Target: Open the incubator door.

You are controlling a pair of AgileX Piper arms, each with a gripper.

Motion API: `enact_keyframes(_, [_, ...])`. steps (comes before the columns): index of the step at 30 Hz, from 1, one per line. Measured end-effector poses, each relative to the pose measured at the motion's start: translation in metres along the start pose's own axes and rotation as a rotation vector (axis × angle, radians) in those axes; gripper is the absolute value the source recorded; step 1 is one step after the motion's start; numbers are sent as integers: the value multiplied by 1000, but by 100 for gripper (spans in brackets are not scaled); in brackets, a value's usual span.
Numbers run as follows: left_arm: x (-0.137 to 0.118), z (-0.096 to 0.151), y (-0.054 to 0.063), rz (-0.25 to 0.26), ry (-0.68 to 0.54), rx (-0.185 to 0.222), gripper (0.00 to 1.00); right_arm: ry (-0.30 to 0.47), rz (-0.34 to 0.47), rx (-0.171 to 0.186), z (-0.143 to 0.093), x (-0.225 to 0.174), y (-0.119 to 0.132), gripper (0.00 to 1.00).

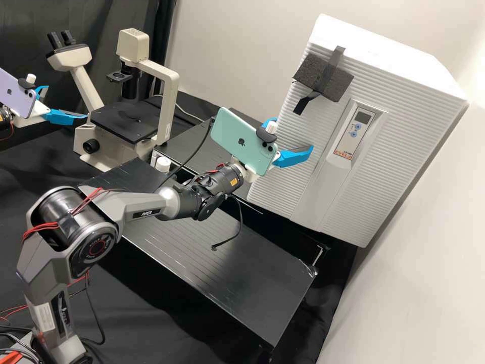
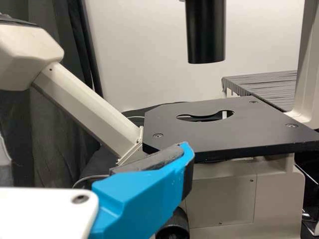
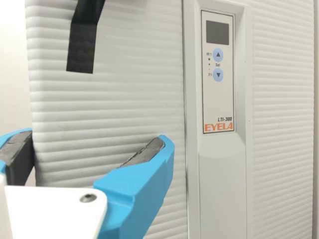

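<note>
White and ribbed, the shut incubator door [image 3: 124,99] looks stiff, fairly heavy, best pulled by its edge [image 3: 34,89]. Right tool [image 3: 98,135] before it and left tool [image 1: 67,102] by the microscope [image 1: 121,120] both gape empty.

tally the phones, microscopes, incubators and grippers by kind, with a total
phones: 2 (lilac phone, green phone)
microscope: 1
incubator: 1
grippers: 2 (left gripper, right gripper)
total: 6
</note>
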Motion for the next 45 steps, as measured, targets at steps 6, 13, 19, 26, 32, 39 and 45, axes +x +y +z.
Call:
enact_keyframes(6, [0,0,0,0,0,0,100,-1,-1,-4,1,0,0,0])
enact_keyframes(13, [0,0,0,0,0,0,100,2,-2,-9,8,-3,3,0])
enact_keyframes(19, [0,0,0,0,0,0,100,6,1,-13,12,-8,9,0])
enact_keyframes(26, [0,0,0,0,0,0,100,24,-5,-49,14,-14,15,0])
enact_keyframes(32, [0,0,0,0,0,0,100,34,-1,-55,18,-26,21,0])
enact_keyframes(39, [0,0,0,0,0,0,100,24,32,-64,15,-58,35,0])
enact_keyframes(45, [0,0,0,0,0,0,100,-14,75,-48,12,-82,43,100])
